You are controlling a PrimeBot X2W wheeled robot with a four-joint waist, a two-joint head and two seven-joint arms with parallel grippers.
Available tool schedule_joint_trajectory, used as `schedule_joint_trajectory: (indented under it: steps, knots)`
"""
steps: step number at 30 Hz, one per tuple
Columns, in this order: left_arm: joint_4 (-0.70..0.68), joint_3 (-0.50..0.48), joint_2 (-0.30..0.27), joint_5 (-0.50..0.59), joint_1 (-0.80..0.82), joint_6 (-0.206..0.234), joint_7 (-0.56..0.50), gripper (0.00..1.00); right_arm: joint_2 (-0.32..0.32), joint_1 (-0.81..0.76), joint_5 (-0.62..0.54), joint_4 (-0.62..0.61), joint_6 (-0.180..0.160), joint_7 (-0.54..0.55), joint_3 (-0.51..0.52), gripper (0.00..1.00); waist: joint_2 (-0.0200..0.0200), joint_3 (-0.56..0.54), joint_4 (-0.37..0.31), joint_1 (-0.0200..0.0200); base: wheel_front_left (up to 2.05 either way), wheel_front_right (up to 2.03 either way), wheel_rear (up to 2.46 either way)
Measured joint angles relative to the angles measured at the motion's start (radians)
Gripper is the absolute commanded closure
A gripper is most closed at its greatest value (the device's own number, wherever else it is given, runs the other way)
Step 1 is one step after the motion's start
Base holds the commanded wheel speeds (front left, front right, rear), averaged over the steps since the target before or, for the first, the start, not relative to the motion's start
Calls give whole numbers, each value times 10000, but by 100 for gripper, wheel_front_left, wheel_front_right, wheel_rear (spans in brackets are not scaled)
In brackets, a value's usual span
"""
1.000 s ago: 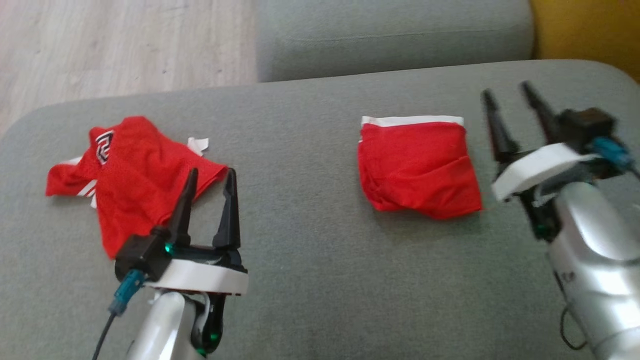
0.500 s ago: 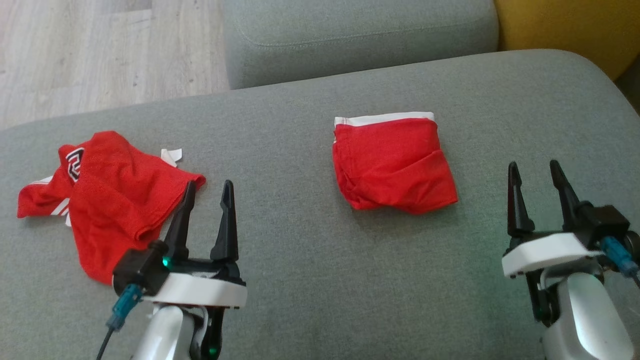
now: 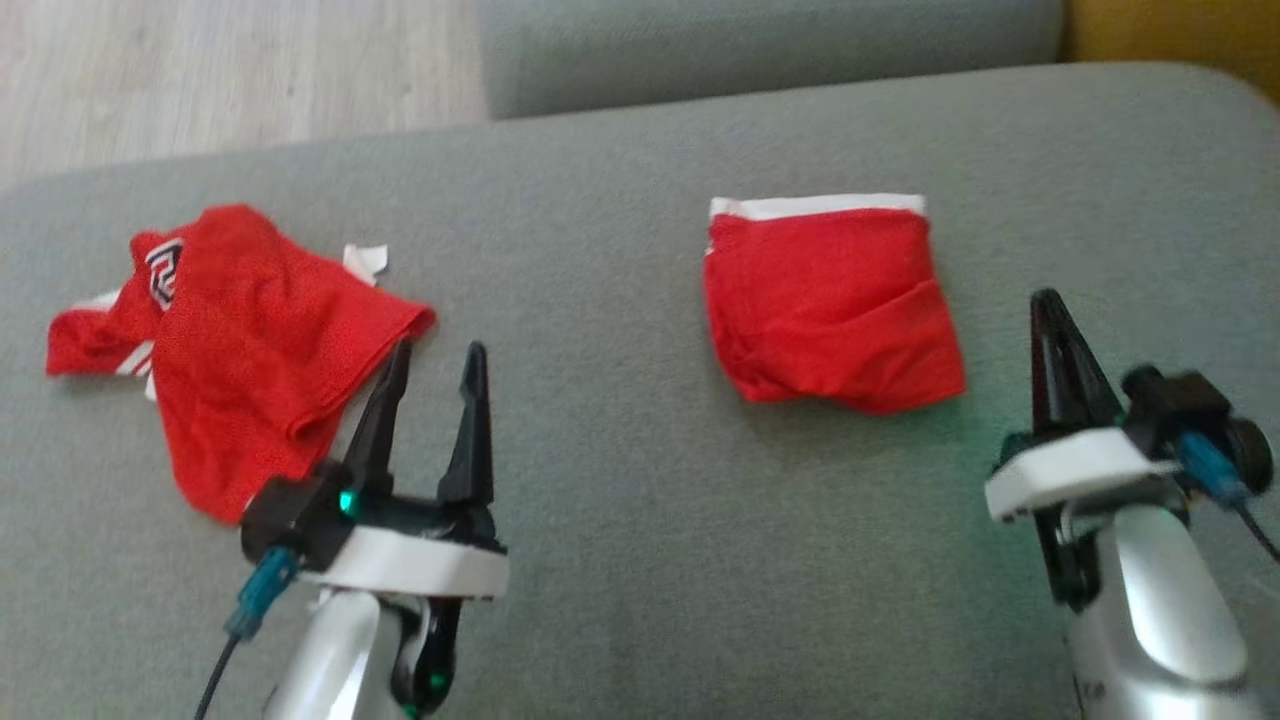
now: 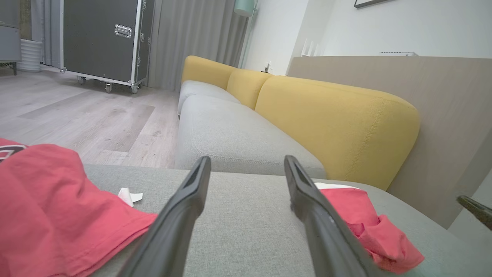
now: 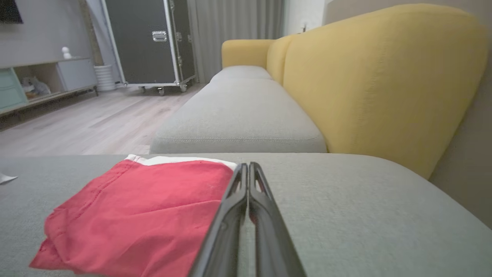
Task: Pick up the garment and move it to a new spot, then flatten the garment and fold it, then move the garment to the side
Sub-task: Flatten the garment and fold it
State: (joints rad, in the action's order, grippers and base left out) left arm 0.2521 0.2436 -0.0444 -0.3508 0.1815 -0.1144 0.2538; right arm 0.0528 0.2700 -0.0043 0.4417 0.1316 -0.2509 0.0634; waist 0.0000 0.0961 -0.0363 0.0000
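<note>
Two red garments lie on the grey sofa seat (image 3: 620,480). A crumpled garment (image 3: 240,340) with a black-and-white badge is at the left. A folded garment (image 3: 825,300) with a white band along its far edge is at the centre right. My left gripper (image 3: 438,352) stands open and empty, its left fingertip just by the crumpled garment's near right edge. In the left wrist view its fingers (image 4: 192,192) frame bare cushion between the crumpled garment (image 4: 50,207) and the folded garment (image 4: 365,223). My right gripper (image 3: 1045,300) is shut on nothing, right of the folded garment. Its closed gripper tips (image 5: 248,166) point past the folded garment (image 5: 146,215).
A small white scrap (image 3: 365,260) lies beside the crumpled garment. A second grey cushion (image 3: 760,40) adjoins the far side, with wooden floor (image 3: 200,70) to the left. A yellow backrest (image 5: 376,80) runs along the right. A black wheeled case (image 4: 100,38) stands across the room.
My right gripper has come down beside the folded garment and closed its fingers on nothing. The head view has shifted. Both garments and the left gripper stay as they were.
</note>
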Motion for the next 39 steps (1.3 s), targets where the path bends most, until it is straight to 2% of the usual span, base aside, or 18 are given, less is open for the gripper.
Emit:
schedule_joint_trajectory:
  steps: [6, 12, 15, 18, 21, 25, 31, 34, 39]
  knots:
    - [-13, 430, 4, -2, 794, 0, 0, 0, 2, 1776, -499, 1824, 0, 4, -140, 100, 0, 844, 557, 2, 0, 0, 0]
    - [0, 825, 12, -23, 1177, 2, 0, 0, 368, 3467, -1003, 3783, 0, 13, 389, 100, 0, 1562, 1274, 2, 0, 0, 0]
    - [-2, 846, 13, -50, 1333, 13, 0, 0, 554, 4065, -1350, 4692, 0, 15, 840, 100, 0, 1842, 1573, 3, 0, 0, 0]
    - [-4, 869, 17, -50, 1442, 21, 0, 0, 556, 4441, -1553, 5845, 0, 236, 869, 100, 0, 2038, 1764, 2, 0, 0, 0]
    - [0, 894, 17, -52, 1452, 90, 0, 0, 562, 4662, -1770, 6318, 0, 192, 780, 100, 0, 2107, 1813, 1, 0, 0, 0]
    - [0, 905, 17, -50, 1450, 92, 0, 0, 447, 4910, -1804, 6349, 0, 29, 662, 100, 0, 1989, 1756, 0, 0, 0, 0]
    - [2, 911, 19, -107, 1448, 92, 0, 0, 192, 4944, -1233, 5390, 0, 8, -769, 100, 0, 1810, 1759, -1, 0, 0, 0]
    - [2, 959, 19, -109, 1448, 92, 0, 0, 194, 4915, -485, 5540, 0, 2, -1996, 100, 0, 1793, 1859, -1, 0, 0, 0]
    - [2, 972, 19, -205, 1447, 102, 0, 0, 163, 4790, 255, 6541, 0, 4, -3662, 100, 0, 1769, 1971, -1, 0, 0, 0]
